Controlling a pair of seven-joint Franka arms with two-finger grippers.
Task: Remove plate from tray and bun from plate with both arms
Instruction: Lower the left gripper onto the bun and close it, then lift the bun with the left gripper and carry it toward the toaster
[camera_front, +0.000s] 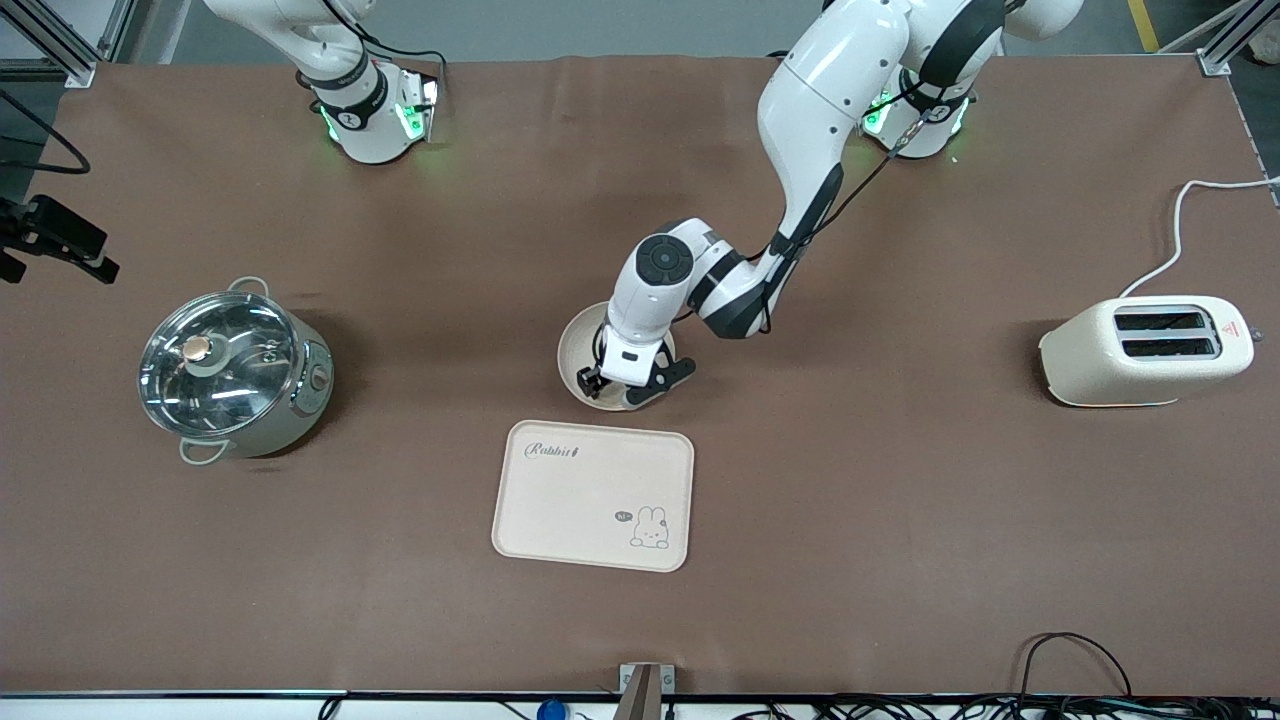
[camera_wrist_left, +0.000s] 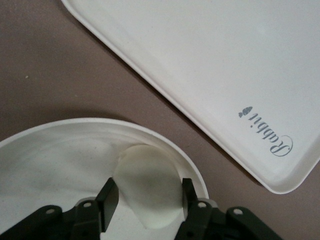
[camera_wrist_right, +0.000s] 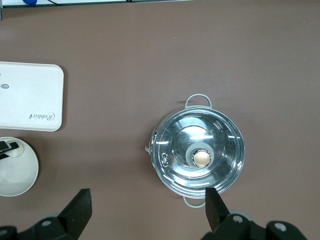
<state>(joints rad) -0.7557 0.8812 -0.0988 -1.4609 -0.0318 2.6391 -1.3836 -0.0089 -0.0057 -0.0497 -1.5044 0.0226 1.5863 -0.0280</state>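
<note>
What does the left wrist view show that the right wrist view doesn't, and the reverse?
Left wrist only: a close view of the bun on the plate, between the left pincer fingers, which are not visibly clamped on it.

Right wrist only: the lidded pot and the open right pincer, high over the table.

Both: the plate and the rabbit tray beside it.

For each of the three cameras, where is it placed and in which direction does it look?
Front view: high across the table, facing both arms' bases; the left gripper is down in the plate.
Left wrist view: looks down past its fingers flanking the bun; tray beside.
Right wrist view: high up, looking down on the pot; right gripper open.
Shared: plate and tray appear in all three.
</note>
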